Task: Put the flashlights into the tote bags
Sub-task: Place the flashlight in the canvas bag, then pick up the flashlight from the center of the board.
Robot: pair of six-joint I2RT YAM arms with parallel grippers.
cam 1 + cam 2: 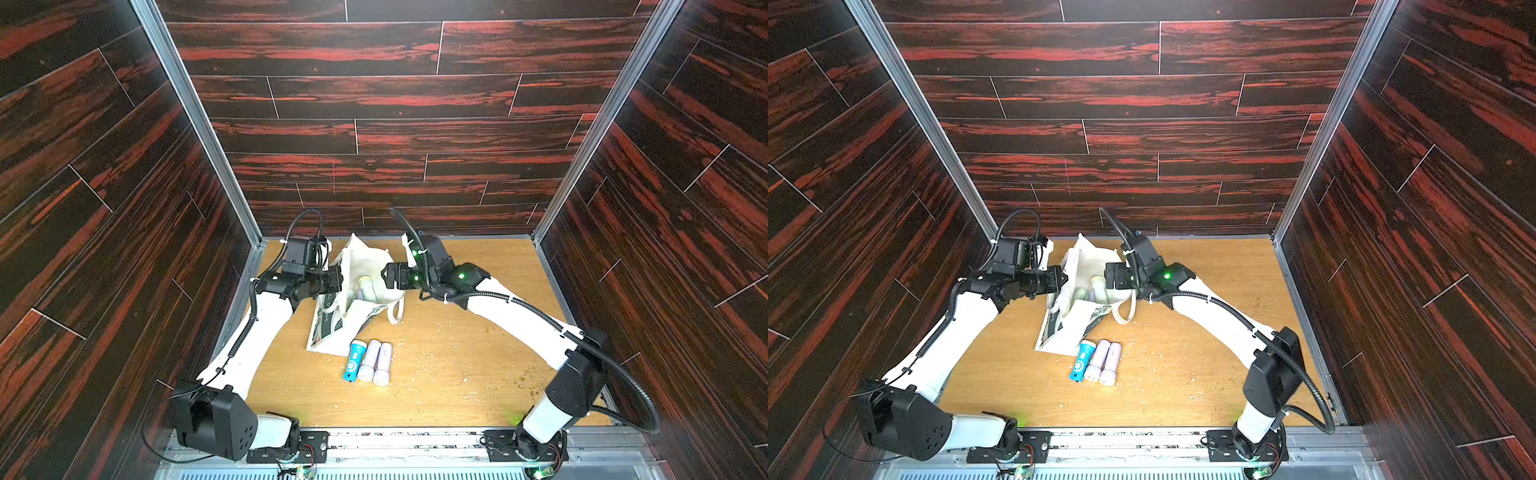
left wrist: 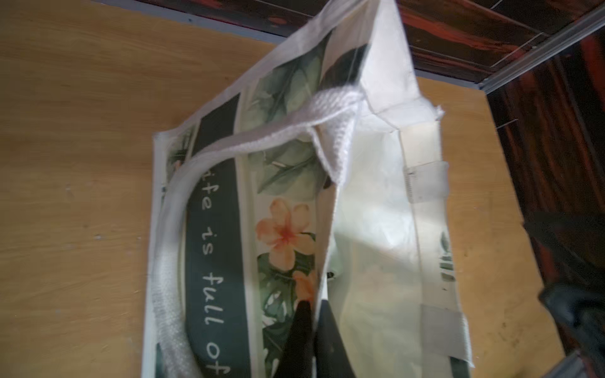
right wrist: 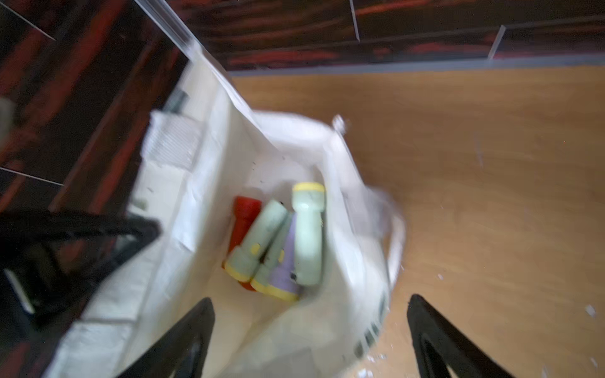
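The tote bag [image 1: 360, 254] is propped open on the table [image 1: 457, 374] between the two arms. Its rim on the left arm's side is clamped by the left end effector [image 2: 314, 311], whose jaws are pressed together on the cloth beside the printed panel. The right end effector [image 3: 310, 297] is poised just above the bag's mouth, its jaws spread wide with nothing gripped between them. Below it, at the bottom of the bag, a red flashlight [image 3: 245, 212], pale green flashlights [image 3: 307, 229] with yellow heads and a lilac flashlight [image 3: 284, 275] are seen lying together. Outside, a blue flashlight [image 1: 353, 360] and two lilac flashlights [image 1: 369, 359] are laid side by side, touching, just in front of the bag and well apart from both end effectors. A loop handle [image 1: 397, 309] is draped down the bag's side towards the right arm. Pale crumbs [image 1: 419, 365] are scattered over the table
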